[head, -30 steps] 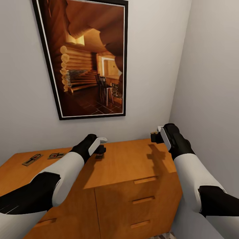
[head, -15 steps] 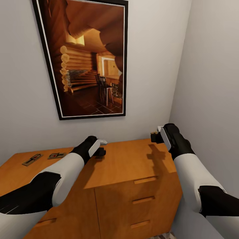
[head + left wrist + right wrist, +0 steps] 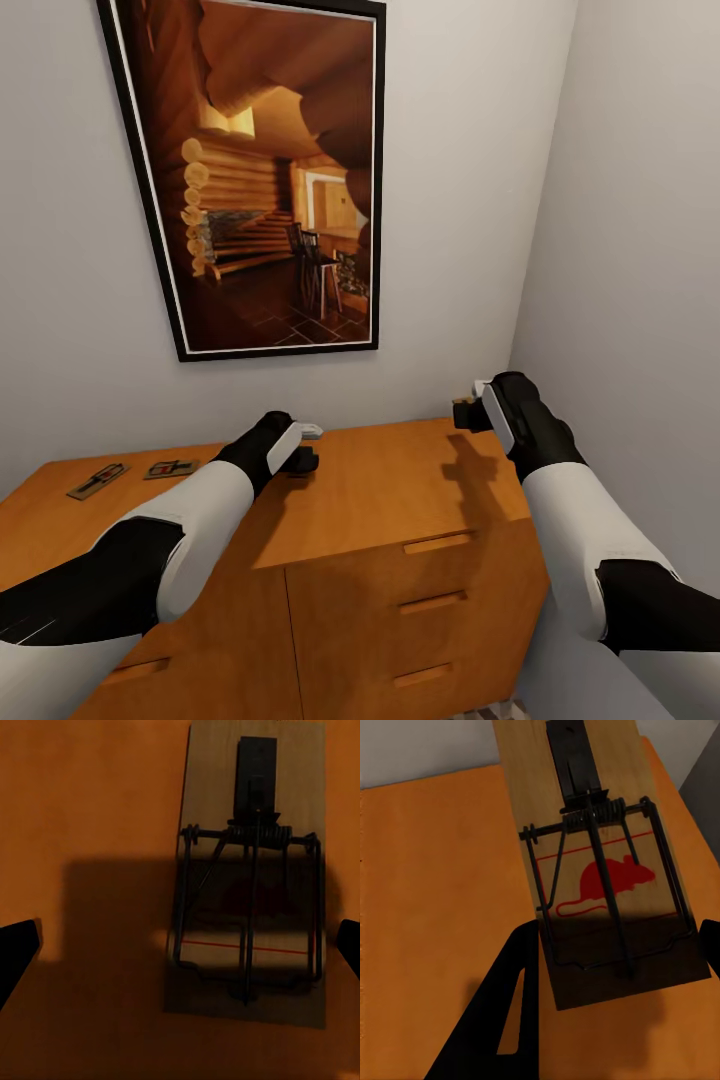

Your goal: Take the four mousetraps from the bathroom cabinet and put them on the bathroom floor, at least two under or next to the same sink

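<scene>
Left gripper (image 3: 303, 445) low over cabinet top (image 3: 380, 490), centre of frame; fingers (image 3: 16, 952) spread wide, straddling mousetrap (image 3: 251, 881) flat on wood, not clamped.

Right gripper (image 3: 468, 412) raised, right of centre; trap (image 3: 604, 870) between fingers (image 3: 514, 997), grip uncertain.

Two spare traps (image 3: 97, 480) (image 3: 170, 467) at left edge.

None on floor. Judged early stage.

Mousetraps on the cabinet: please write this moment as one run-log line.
left gripper: open over mousetrap | right gripper: holds mousetrap above cabinet | three mousetraps lie on cabinet
</scene>
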You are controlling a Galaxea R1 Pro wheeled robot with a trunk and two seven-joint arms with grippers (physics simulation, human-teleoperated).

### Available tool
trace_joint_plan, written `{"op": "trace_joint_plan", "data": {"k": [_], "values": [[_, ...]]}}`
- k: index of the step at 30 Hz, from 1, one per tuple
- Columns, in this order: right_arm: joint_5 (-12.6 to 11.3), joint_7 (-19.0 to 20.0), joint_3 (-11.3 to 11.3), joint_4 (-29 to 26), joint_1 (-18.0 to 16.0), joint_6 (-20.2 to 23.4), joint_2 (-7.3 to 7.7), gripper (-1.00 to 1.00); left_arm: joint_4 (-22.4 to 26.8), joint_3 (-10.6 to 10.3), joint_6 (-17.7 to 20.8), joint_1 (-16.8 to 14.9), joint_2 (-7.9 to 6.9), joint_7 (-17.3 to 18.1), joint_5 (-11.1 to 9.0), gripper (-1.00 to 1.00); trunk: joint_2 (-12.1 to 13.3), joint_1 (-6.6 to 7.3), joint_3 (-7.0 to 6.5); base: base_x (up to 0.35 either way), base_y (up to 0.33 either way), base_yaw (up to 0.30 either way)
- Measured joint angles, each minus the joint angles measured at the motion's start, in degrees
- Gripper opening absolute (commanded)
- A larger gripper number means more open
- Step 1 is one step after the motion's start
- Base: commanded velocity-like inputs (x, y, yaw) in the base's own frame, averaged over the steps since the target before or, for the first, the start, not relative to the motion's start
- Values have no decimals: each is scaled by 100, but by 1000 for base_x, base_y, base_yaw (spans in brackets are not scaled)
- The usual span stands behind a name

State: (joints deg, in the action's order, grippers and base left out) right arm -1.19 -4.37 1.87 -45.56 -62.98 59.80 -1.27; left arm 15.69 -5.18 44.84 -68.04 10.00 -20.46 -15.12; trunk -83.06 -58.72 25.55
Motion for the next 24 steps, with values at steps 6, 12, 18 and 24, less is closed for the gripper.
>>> {"op": "trace_joint_plan", "data": {"k": [6, 12, 18, 24], "values": [[2, 0, -3, 0, -1, 0, -7, -100, -4, 12, -16, 1, 0, -1, -43, -100, 1, 0, 0, 0, 0, 0], [1, 3, -3, 0, -1, 0, -14, -100, -3, -3, -16, 0, 0, -20, -31, -100, 0, 0, 0, 0, 0, 0], [3, 11, -3, -1, 0, 1, -23, -100, -4, -9, -20, 0, 0, -18, -13, -100, 0, 0, 0, 0, 0, 0], [7, 13, 4, -1, 0, 1, -10, -100, -3, -14, -18, 0, 0, -19, -13, -100, 0, 0, 0, 0, 0, 0]]}}
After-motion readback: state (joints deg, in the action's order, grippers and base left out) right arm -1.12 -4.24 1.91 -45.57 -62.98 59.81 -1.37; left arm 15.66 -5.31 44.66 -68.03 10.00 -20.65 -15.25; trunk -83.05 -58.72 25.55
